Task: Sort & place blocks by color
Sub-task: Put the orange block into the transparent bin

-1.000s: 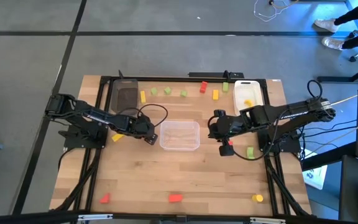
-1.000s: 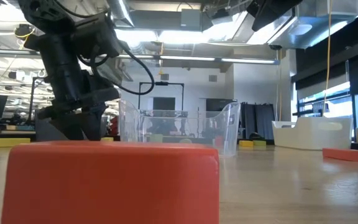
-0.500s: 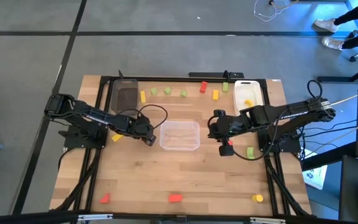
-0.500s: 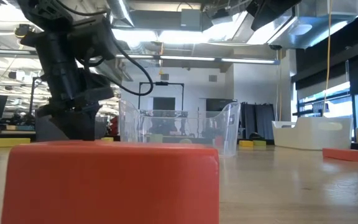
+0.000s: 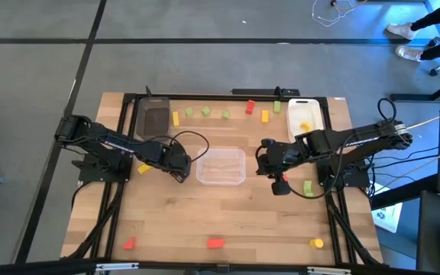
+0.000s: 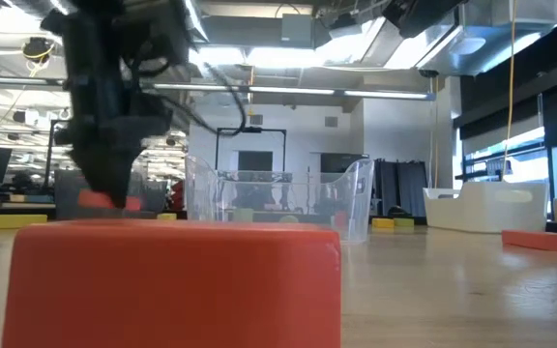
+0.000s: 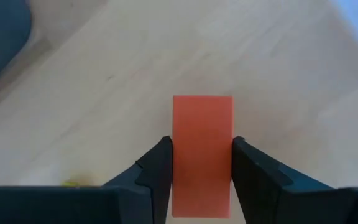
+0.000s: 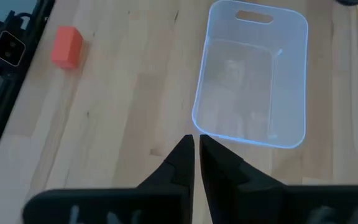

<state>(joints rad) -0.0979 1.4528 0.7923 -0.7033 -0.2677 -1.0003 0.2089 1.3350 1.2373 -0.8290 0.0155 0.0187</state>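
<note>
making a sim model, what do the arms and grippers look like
Both arms are black, slim and jointed, each trailing a looping black cable. The left gripper and right gripper have two matte black wedge-shaped fingers. The right arm is above a small red block on the table. No markings visible.

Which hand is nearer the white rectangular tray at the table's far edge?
Right. The right hand, shut and empty, sits between the clear plastic tray and the white rectangular tray. The left hand, gripping a red rectangular block, is beyond the clear tray's other side.
</note>
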